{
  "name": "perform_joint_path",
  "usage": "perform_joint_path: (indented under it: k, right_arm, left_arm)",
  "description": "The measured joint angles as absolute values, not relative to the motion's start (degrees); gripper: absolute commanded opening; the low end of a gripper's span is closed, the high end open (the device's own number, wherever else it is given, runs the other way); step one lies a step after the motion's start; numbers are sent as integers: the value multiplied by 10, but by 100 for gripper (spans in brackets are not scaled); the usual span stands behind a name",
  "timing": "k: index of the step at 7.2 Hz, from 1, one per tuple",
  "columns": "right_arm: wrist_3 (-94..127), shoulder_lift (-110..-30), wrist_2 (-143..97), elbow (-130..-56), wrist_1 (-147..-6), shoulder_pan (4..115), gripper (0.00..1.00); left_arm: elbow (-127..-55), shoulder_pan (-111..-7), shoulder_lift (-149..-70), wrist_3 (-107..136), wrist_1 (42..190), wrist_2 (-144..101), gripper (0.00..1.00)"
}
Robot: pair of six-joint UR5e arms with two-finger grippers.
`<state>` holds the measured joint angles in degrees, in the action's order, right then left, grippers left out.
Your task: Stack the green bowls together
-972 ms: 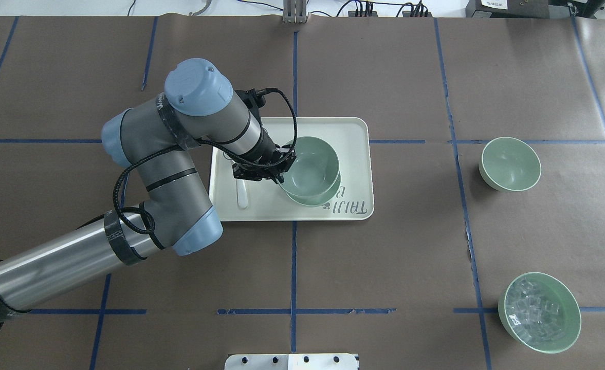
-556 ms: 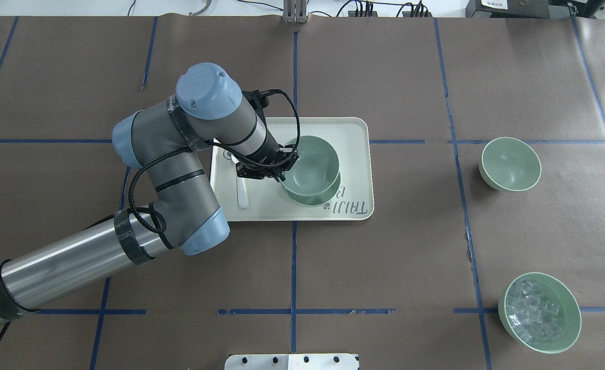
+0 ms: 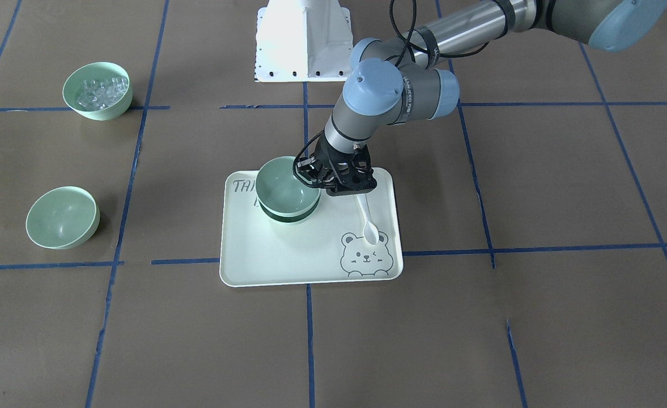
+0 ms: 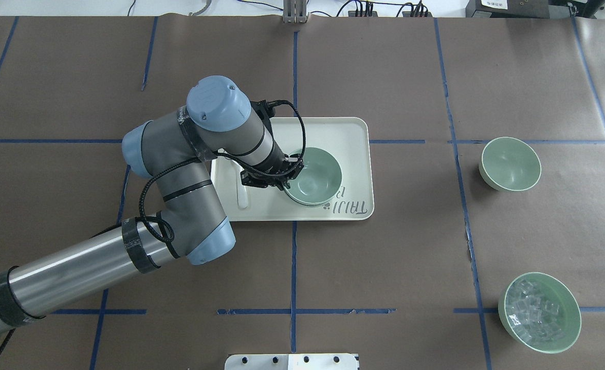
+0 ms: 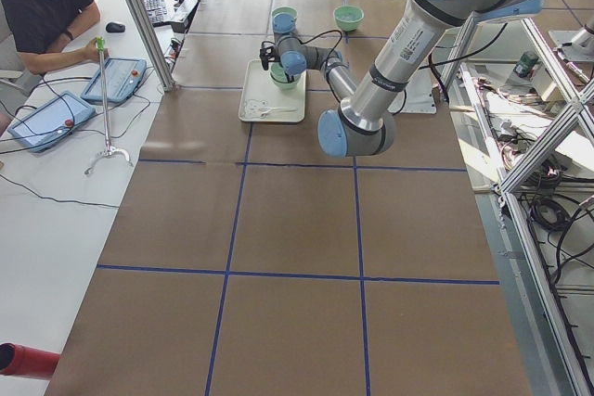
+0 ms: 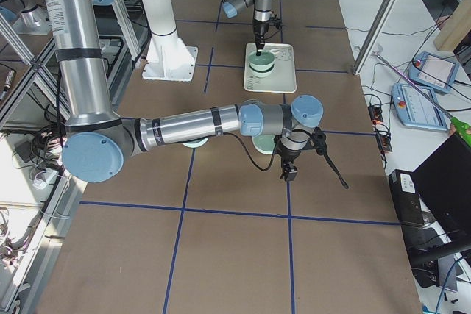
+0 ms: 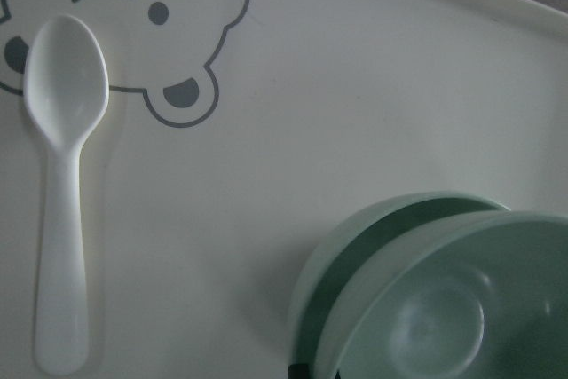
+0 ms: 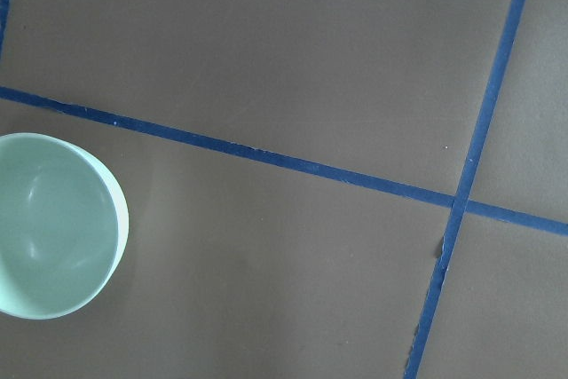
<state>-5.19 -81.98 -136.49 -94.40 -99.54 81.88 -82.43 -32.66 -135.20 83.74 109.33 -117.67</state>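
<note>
Left end effector [image 4: 286, 181] clamps the rim of the upper green bowl [image 4: 315, 173], holding it centred in the lower green bowl [image 3: 287, 219] beneath, for nesting.

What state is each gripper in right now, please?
Left gripper: closed on the upper green bowl at its rim.
Right gripper: empty; whether open or closed cannot be told from these views.

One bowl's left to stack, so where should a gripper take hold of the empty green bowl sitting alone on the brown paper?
Take the lone bowl by its rim, coming straight down, one finger inside and one outside. It stands upright with its mouth open, and its rounded wall probably offers no flat side to pinch.
</note>
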Motion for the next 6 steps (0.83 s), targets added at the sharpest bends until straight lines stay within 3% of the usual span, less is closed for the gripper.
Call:
perform_joint_path:
  k: [3,6]
  right_arm:
    - [-50,-815,-1368,-946,-996,810,100]
    - [115,-828,-1380,-969,-904,730,100]
  left_arm:
    - [-837,-349,-1350,817,1097,-1161,100]
    - [-983,-431,-1243,754,1090,-1191,100]
